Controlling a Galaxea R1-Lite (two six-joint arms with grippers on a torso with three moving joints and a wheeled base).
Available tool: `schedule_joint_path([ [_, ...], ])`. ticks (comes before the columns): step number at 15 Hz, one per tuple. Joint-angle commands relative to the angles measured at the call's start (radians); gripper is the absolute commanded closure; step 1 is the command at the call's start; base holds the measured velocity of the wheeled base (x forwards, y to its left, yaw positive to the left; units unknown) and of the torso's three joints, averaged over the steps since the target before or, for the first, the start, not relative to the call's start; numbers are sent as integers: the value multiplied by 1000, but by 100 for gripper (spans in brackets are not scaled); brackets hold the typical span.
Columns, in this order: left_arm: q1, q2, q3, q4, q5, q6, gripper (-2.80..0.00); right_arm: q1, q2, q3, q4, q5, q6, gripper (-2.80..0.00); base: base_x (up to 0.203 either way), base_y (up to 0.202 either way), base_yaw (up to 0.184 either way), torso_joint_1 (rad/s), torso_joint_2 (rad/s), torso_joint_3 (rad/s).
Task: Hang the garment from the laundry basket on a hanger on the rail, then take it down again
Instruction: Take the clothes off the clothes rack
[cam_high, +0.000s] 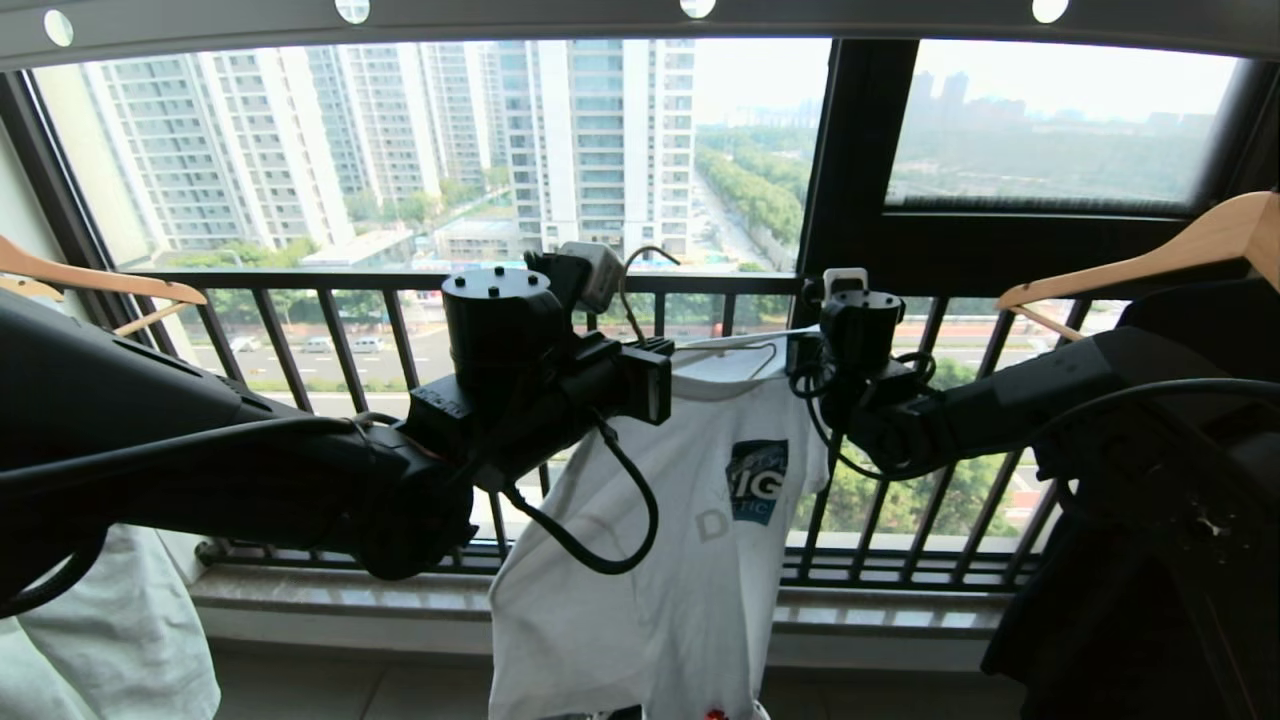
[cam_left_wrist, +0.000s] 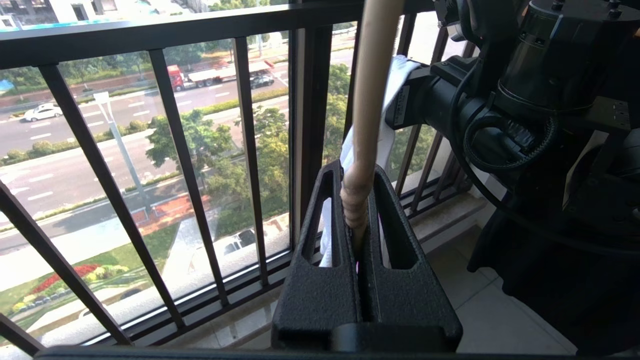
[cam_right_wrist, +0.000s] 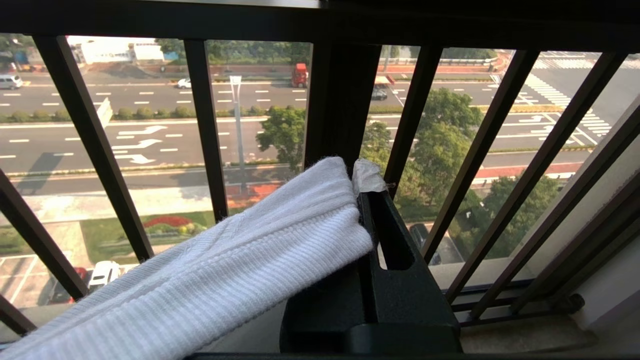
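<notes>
Daylit balcony window (cam_high: 450, 150) behind a black barred railing (cam_high: 330, 290), pale tiled floor (cam_high: 380, 690) below

Strong daylight pours in through the window (cam_high: 420, 150), so the scene is backlit; the sky is washed out to white, the far skyline hazy; both robot arms (cam_high: 250, 460) read as near-black shapes with little detail; the rail (cam_high: 640, 20) bows at the head view's top edge; the T-shirt (cam_right_wrist: 240, 265) hangs in shade, dull grey
</notes>
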Motion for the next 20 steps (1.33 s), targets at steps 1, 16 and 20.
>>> schedule_joint_path([
  [1, 0, -15, 1, -7, -1, -2, 0, -1, 16, 0, -6, -3, -2, 0, 0, 0, 0, 0, 0, 0],
  [16, -26, -132, 75, -7, -101, -43, 0, -3, 46, -16, -11, 11, -1, 0, 0, 0, 0, 0, 0, 0],
  [20, -25, -128, 71, -8, -95, -51, 0, 5, 41, 2, -12, 11, -1, 0, 0, 0, 0, 0, 0, 0],
])
